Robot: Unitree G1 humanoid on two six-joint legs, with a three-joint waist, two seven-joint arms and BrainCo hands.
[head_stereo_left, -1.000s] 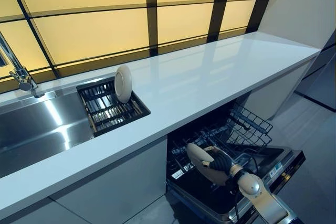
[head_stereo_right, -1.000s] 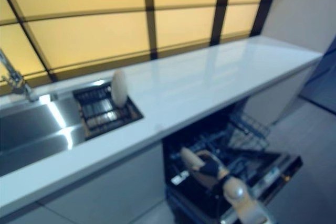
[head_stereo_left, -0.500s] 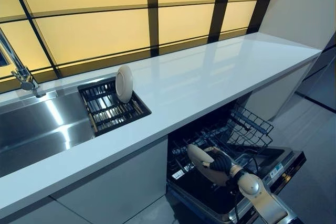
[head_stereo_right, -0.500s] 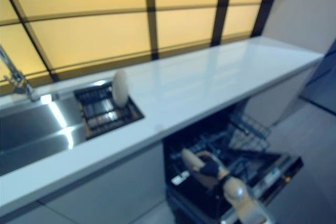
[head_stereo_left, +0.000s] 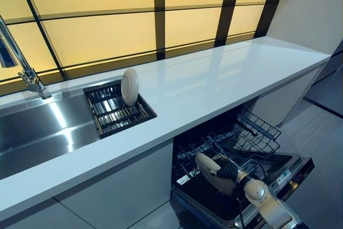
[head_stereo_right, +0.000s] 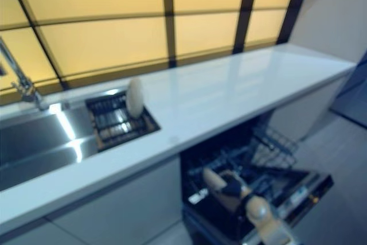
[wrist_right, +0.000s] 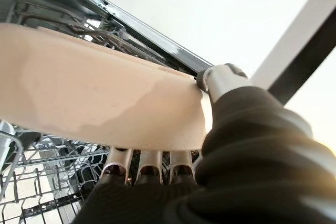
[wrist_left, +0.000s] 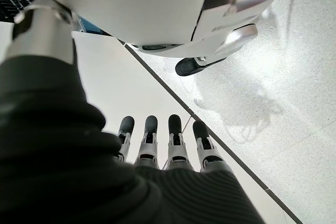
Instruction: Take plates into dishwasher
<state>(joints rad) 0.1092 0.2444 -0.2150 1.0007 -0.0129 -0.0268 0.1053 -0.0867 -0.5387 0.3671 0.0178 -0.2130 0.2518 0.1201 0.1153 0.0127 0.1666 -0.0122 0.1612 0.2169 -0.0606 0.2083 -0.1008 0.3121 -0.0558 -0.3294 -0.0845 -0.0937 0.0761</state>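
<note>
One cream plate (head_stereo_left: 208,169) sits clamped in my right hand (head_stereo_left: 227,171), fingers under it and thumb over its rim, above the open dishwasher's lower rack (head_stereo_left: 252,132). My left hand (wrist_left: 163,142) hangs with fingers straight. Farther off, another plate (head_stereo_left: 129,86) stands upright in the sink's drying rack (head_stereo_left: 119,113).

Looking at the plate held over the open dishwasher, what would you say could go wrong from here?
The right hand pinches the plate at its edge only, above the dishwasher rack; it might slip or tilt. The rack's wires look close together, so the plate could knock one instead of dropping into a slot. A second plate stands on edge in the sink rack, held up by the rack.
</note>
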